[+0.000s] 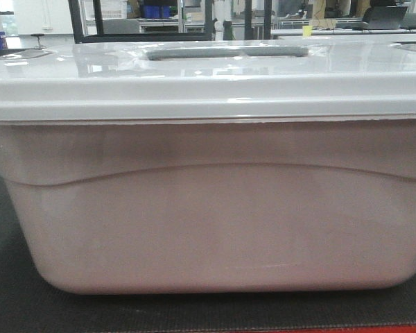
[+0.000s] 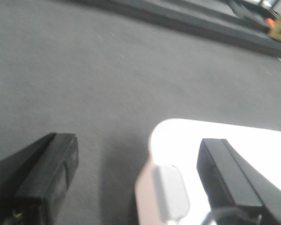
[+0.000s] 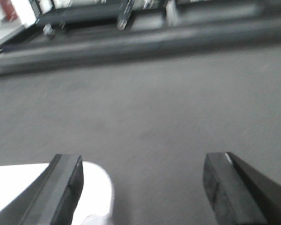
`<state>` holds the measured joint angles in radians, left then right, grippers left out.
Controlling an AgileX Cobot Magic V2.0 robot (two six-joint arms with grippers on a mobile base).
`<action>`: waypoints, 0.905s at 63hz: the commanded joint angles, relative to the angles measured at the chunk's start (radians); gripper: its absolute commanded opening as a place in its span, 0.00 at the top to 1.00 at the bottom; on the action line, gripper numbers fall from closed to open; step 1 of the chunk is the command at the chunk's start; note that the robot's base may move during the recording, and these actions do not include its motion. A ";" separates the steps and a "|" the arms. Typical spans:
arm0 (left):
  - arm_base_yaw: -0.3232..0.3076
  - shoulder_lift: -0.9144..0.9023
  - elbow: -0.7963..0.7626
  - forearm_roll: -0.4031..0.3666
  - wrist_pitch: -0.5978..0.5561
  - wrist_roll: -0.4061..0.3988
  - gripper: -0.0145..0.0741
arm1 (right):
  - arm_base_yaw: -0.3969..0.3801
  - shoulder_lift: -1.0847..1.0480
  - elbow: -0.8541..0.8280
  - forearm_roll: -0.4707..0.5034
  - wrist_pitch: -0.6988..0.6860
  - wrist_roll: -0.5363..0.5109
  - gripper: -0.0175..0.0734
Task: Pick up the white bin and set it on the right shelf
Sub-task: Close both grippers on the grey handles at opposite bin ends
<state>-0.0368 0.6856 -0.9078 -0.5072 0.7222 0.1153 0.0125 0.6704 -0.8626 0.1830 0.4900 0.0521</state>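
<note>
- The white bin (image 1: pixel 208 222) sits on a dark mat (image 1: pixel 7 305) and fills the front view, both ends cut off; its grey handle (image 1: pixel 229 51) is visible on top.
- The left gripper (image 2: pixel 138 147) is spread wide over a blurred lid corner, clasping nothing.
- The right gripper (image 3: pixel 143 164) likewise gapes; the lid corner beneath its left finger is overexposed and cropped.

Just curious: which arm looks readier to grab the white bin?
Probably left: the left gripper is open with a corner of the white bin between its fingers; the open right gripper barely catches its corner.
</note>
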 commanded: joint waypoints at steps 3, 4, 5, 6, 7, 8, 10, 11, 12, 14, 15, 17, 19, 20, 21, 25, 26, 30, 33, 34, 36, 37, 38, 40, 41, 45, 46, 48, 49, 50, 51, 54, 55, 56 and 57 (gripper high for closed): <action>-0.008 0.084 -0.080 -0.070 0.032 0.016 0.35 | -0.005 0.091 -0.136 0.127 0.076 0.002 0.12; -0.008 0.098 -0.084 -0.079 0.042 0.028 0.35 | -0.005 0.101 -0.146 0.137 0.089 0.002 0.12; -0.008 0.106 -0.087 -0.086 0.049 0.037 0.35 | -0.005 0.110 -0.156 0.146 0.103 0.002 0.12; -0.008 0.115 -0.089 -0.100 0.055 0.048 0.35 | -0.005 0.125 -0.166 0.153 0.123 0.002 0.12; -0.008 0.123 -0.092 -0.110 0.063 0.064 0.35 | -0.005 0.135 -0.176 0.159 0.137 0.002 0.12; -0.008 0.131 -0.094 -0.120 0.067 0.075 0.35 | -0.005 0.150 -0.190 0.167 0.159 0.002 0.12; -0.008 0.149 -0.094 -0.149 0.079 0.099 0.35 | -0.005 0.167 -0.213 0.175 0.191 0.002 0.12; -0.008 0.156 -0.094 -0.160 0.084 0.109 0.35 | -0.005 0.181 -0.222 0.178 0.216 0.002 0.12; -0.006 0.165 -0.094 -0.176 0.093 0.125 0.35 | -0.005 0.192 -0.233 0.180 0.233 0.002 0.12; -0.001 0.181 -0.094 -0.207 0.114 0.157 0.35 | -0.005 0.218 -0.251 0.188 0.273 0.002 0.12; 0.002 0.189 -0.094 -0.220 0.123 0.171 0.35 | -0.005 0.228 -0.257 0.190 0.289 0.002 0.12; 0.012 0.205 -0.094 -0.256 0.150 0.209 0.35 | -0.005 0.253 -0.271 0.196 0.326 0.001 0.12; 0.025 0.219 -0.094 -0.286 0.173 0.239 0.35 | -0.005 0.272 -0.280 0.201 0.352 0.000 0.12; 0.034 0.229 -0.094 -0.308 0.191 0.261 0.35 | -0.005 0.285 -0.284 0.204 0.369 0.000 0.12; 0.041 0.236 -0.094 -0.324 0.203 0.276 0.35 | -0.005 0.294 -0.287 0.207 0.379 -0.002 0.12; 0.077 0.267 -0.094 -0.406 0.252 0.344 0.35 | -0.012 0.322 -0.288 0.234 0.406 -0.020 0.12; 0.085 0.273 -0.094 -0.422 0.267 0.367 0.35 | -0.019 0.326 -0.288 0.244 0.412 -0.028 0.12; 0.131 0.306 -0.094 -0.514 0.318 0.444 0.35 | -0.065 0.338 -0.288 0.328 0.438 -0.098 0.12; 0.161 0.329 -0.094 -0.569 0.349 0.482 0.35 | -0.108 0.344 -0.288 0.393 0.463 -0.156 0.12; 0.168 0.340 -0.094 -0.585 0.357 0.492 0.35 | -0.122 0.345 -0.288 0.415 0.474 -0.175 0.12; 0.180 0.355 -0.094 -0.624 0.378 0.519 0.35 | -0.159 0.350 -0.288 0.461 0.502 -0.214 0.12; 0.185 0.362 -0.094 -0.639 0.387 0.530 0.35 | -0.174 0.353 -0.288 0.482 0.514 -0.235 0.12; 0.190 0.369 -0.094 -0.653 0.396 0.541 0.35 | -0.189 0.357 -0.288 0.501 0.526 -0.264 0.12; 0.201 0.389 -0.094 -0.687 0.418 0.564 0.35 | -0.222 0.366 -0.288 0.548 0.551 -0.305 0.12; 0.206 0.397 -0.094 -0.699 0.427 0.571 0.35 | -0.232 0.371 -0.288 0.573 0.558 -0.319 0.12; 0.221 0.442 -0.094 -0.746 0.471 0.607 0.35 | -0.272 0.398 -0.288 0.639 0.588 -0.373 0.12; 0.222 0.451 -0.094 -0.759 0.480 0.612 0.35 | -0.279 0.409 -0.288 0.653 0.602 -0.385 0.12; 0.229 0.474 -0.094 -0.783 0.504 0.625 0.35 | -0.296 0.429 -0.288 0.692 0.629 -0.418 0.12; 0.230 0.488 -0.094 -0.793 0.519 0.634 0.35 | -0.305 0.438 -0.288 0.713 0.641 -0.438 0.12; 0.232 0.497 -0.094 -0.802 0.527 0.640 0.35 | -0.311 0.451 -0.288 0.725 0.660 -0.452 0.12; 0.233 0.511 -0.094 -0.816 0.541 0.648 0.35 | -0.319 0.461 -0.287 0.744 0.674 -0.473 0.12; 0.239 0.543 -0.094 -0.849 0.578 0.661 0.35 | -0.335 0.499 -0.284 0.786 0.727 -0.520 0.12; 0.239 0.552 -0.094 -0.865 0.591 0.664 0.35 | -0.341 0.508 -0.282 0.799 0.740 -0.534 0.12; 0.239 0.565 -0.094 -0.874 0.605 0.669 0.35 | -0.345 0.522 -0.279 0.816 0.759 -0.554 0.12; 0.239 0.574 -0.094 -0.887 0.614 0.675 0.35 | -0.350 0.531 -0.277 0.827 0.769 -0.567 0.12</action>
<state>0.1961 1.2396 -0.9669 -1.2533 1.2074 0.7603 -0.3112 1.1676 -1.1177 0.8713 1.2014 -0.4225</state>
